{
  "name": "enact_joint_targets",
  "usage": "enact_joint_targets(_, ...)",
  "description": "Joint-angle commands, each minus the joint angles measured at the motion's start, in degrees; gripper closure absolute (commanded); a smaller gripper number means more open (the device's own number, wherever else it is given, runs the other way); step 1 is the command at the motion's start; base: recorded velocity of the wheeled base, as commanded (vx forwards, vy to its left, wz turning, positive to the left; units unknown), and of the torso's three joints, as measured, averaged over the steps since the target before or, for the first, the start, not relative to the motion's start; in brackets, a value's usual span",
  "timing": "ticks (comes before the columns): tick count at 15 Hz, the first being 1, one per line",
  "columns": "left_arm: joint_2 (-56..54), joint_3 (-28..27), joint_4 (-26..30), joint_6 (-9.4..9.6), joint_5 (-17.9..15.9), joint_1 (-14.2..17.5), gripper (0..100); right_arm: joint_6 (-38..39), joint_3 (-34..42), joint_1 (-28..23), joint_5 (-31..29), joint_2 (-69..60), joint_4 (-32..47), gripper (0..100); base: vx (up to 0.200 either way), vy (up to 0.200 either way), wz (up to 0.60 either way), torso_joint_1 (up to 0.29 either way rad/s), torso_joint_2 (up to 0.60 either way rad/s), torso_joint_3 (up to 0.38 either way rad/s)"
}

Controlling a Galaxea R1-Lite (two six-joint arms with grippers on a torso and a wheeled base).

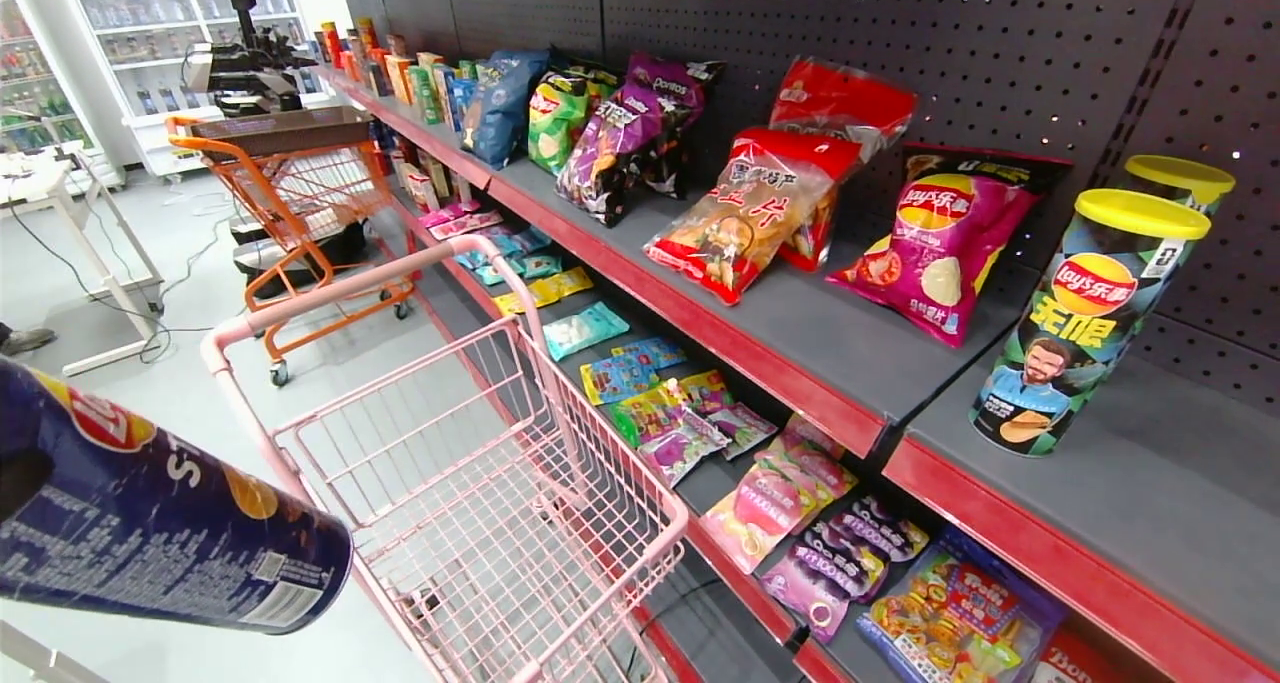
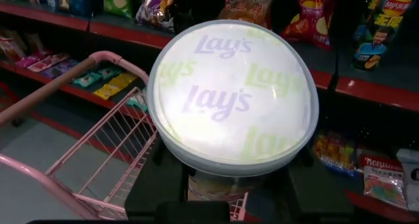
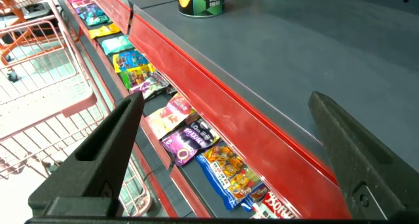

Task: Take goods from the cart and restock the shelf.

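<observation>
The dark blue can (image 1: 150, 523) is closest. It lies almost level in the air, and the left hand (image 2: 229, 185) is pinching it from both sides. The can's pale, see-through lid (image 2: 232, 96) faces the wrist camera. Its body carries a red and yellow emblem, small white print and a barcode. The pink cart (image 1: 610, 433) stands just under and beside this hand, and its wire rim is near the shelves.

The right hand (image 3: 222, 158) has its fingers spread wide and holds nothing. It hangs above the red front edge (image 3: 216, 99) of the upper shelf (image 1: 1150, 483). Beyond this hand the grey board is bare up to a standing can (image 1: 1085, 323) with a yellow lid. Past that can a pink chip bag (image 1: 940, 253) leans back.
</observation>
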State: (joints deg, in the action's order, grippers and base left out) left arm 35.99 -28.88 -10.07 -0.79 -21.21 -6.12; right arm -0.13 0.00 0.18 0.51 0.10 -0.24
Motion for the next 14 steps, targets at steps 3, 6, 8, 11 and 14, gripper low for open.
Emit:
enact_joint_targets(3, -1.3, 0.7, 0.3, 0.09, 0.0, 0.0, 100, 0.0, 0.0, 0.0, 0.0, 0.0, 0.0, 0, 0.0, 0.0, 0.0, 0.032, -0.07, -0.043)
enact_joint_targets(6, -1.2, 1.4, 0.3, 0.79, -0.2, 0.0, 100, 0.0, 0.0, 0.0, 0.0, 0.0, 0.0, 0, 0.0, 0.0, 0.0, 0.149, -0.38, -0.216)
enact_joint_targets(8, -1.3, 1.9, 0.3, 0.79, -0.2, 0.0, 100, 0.0, 0.0, 0.0, 0.0, 0.0, 0.0, 0, 0.0, 0.0, 0.0, 0.158, -0.39, -0.22)
enact_joint_targets(11, -1.2, 2.0, 0.3, 0.79, -0.3, 0.0, 100, 0.0, 0.0, 0.0, 0.0, 0.0, 0.0, 0, 0.0, 0.0, 0.0, 0.165, -0.37, -0.211)
enact_joint_targets(14, -1.1, 2.0, 0.3, 0.79, -0.4, -0.1, 100, 0.0, 0.0, 0.0, 0.0, 0.0, 0.0, 0, 0.0, 0.0, -0.6, 0.028, -0.06, -0.035)
